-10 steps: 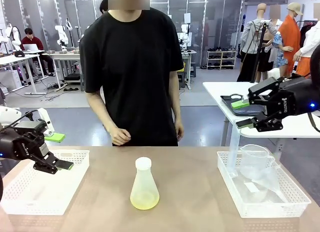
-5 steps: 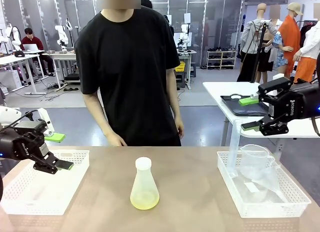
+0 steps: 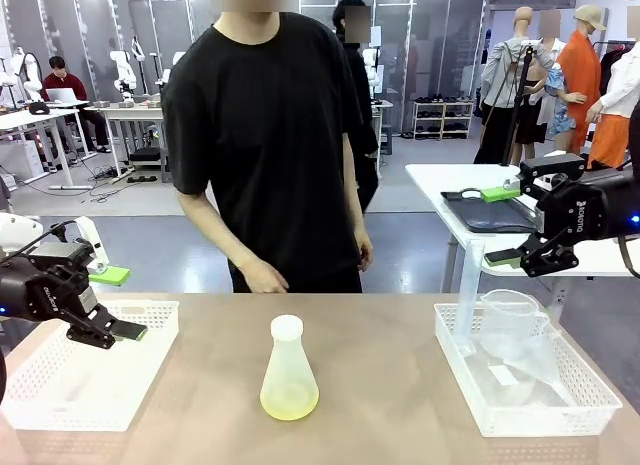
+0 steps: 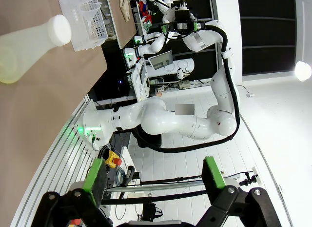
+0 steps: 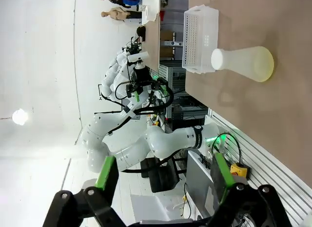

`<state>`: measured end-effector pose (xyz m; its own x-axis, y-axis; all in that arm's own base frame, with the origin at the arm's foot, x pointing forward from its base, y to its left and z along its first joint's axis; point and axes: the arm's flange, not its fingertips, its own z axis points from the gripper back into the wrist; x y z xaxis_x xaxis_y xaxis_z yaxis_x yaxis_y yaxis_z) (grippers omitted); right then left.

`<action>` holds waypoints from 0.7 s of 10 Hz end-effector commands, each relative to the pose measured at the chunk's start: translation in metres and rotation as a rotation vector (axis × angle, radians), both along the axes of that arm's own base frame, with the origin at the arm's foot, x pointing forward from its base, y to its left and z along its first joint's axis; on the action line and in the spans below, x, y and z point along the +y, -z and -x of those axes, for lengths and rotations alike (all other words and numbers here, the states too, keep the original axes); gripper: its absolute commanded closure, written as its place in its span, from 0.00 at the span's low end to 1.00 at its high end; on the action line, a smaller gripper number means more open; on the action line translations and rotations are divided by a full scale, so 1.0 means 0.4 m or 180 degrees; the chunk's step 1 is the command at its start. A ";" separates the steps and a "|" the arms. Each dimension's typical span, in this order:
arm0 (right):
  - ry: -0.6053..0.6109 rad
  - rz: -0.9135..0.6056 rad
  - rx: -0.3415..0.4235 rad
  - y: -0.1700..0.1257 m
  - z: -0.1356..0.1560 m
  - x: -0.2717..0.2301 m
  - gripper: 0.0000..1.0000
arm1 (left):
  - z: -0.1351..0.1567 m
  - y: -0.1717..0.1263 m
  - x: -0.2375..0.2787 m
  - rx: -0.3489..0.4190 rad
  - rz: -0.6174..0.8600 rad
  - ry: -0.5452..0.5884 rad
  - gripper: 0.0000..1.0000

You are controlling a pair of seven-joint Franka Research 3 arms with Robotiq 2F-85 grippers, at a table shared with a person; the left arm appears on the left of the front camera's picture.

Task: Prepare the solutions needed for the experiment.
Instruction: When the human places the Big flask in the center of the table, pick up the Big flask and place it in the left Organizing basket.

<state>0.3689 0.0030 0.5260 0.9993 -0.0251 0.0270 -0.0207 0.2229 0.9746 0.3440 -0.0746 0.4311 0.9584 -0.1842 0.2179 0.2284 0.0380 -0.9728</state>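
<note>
A translucent whitish conical flask point(image 3: 289, 369) stands upright in the middle of the table, with a little pale yellow solution point(image 3: 289, 403) in its base. It also lies sideways as the flask point(image 4: 29, 47) in the left wrist view and the flask point(image 5: 243, 62) in the right wrist view. My left gripper point(image 3: 118, 303) hangs open over the left basket, nothing between its green pads. My right gripper point(image 3: 498, 225) is open too, held high above the right basket. A person in a black shirt stands at the far side, one hand point(image 3: 265, 277) at the table edge.
A white basket point(image 3: 60, 405) sits at the left. The white basket point(image 3: 600, 397) at the right holds a clear handled measuring jug point(image 3: 510, 325). A white side table point(image 3: 440, 185) with a dark tray stands behind the right arm.
My right gripper has drawn back to the right and risen slightly. The person has shifted and moved a hand along the table edge. The left arm and the flask have stayed put.
</note>
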 end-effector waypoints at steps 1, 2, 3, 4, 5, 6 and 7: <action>-0.0015 -0.0005 -0.0031 -0.007 0.004 0.000 0.04 | 0.001 -0.010 -0.002 -0.0007 0.0012 -0.0002 0.00; -0.0015 -0.0005 -0.0031 -0.007 0.004 0.000 0.04 | 0.001 -0.010 -0.002 -0.0007 0.0012 -0.0002 0.00; -0.0015 -0.0005 -0.0031 -0.007 0.004 0.000 0.04 | 0.001 -0.010 -0.002 -0.0007 0.0012 -0.0002 0.00; -0.0015 -0.0005 -0.0031 -0.007 0.004 0.000 0.04 | 0.001 -0.010 -0.002 -0.0007 0.0012 -0.0002 0.00; -0.0015 -0.0005 -0.0031 -0.007 0.004 0.000 0.04 | 0.001 -0.010 -0.002 -0.0007 0.0012 -0.0002 0.00; -0.0015 -0.0005 -0.0031 -0.007 0.004 0.000 0.04 | 0.001 -0.010 -0.002 -0.0007 0.0012 -0.0002 0.00; -0.0015 -0.0005 -0.0031 -0.007 0.004 0.000 0.04 | 0.001 -0.010 -0.002 -0.0007 0.0012 -0.0002 0.00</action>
<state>0.3684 0.0028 0.5260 0.9994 -0.0235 0.0250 -0.0191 0.2253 0.9741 0.3440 -0.0746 0.4311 0.9584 -0.1842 0.2179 0.2284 0.0380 -0.9728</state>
